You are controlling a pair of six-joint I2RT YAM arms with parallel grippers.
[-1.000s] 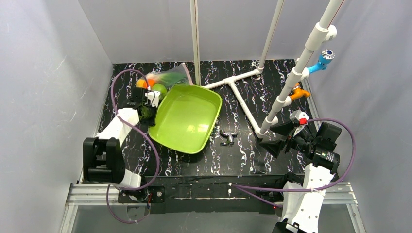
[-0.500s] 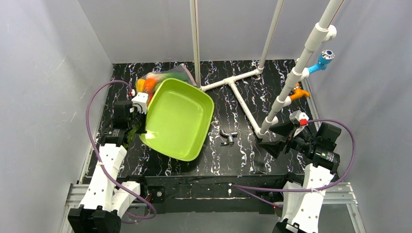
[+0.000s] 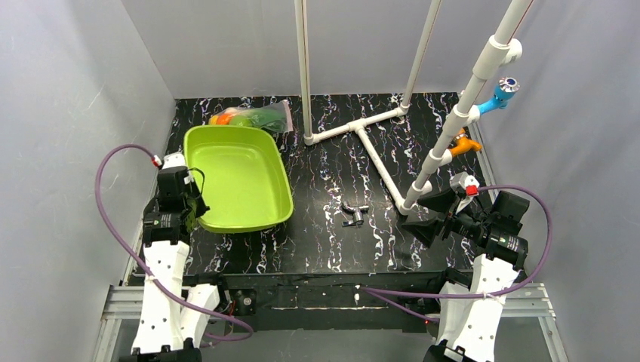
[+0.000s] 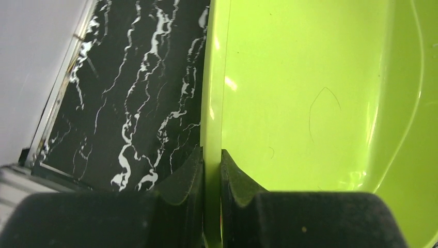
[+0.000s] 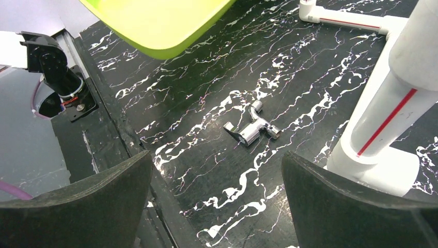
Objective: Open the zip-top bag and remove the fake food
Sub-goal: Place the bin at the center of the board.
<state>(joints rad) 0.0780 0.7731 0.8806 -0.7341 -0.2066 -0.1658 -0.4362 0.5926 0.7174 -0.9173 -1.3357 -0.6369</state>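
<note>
At the table's (image 3: 362,249) left edge, the left gripper (image 4: 212,157) pinches the thin rim of the smooth, glossy lime-green tray (image 3: 241,188), probably to drag it clear of the zip-top bag (image 3: 264,117). That crinkly clear pouch lies just behind the tray, with the fake food (image 3: 226,118) inside. The right gripper (image 5: 216,160) hangs wide open and empty.

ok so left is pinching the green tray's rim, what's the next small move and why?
Probably open the left gripper and back off the rim of the lime-green tray. It sits near-left, apart from the zip-top bag, which lies at the far edge with the fake food inside, untouched; the right gripper is open, far off.
</note>
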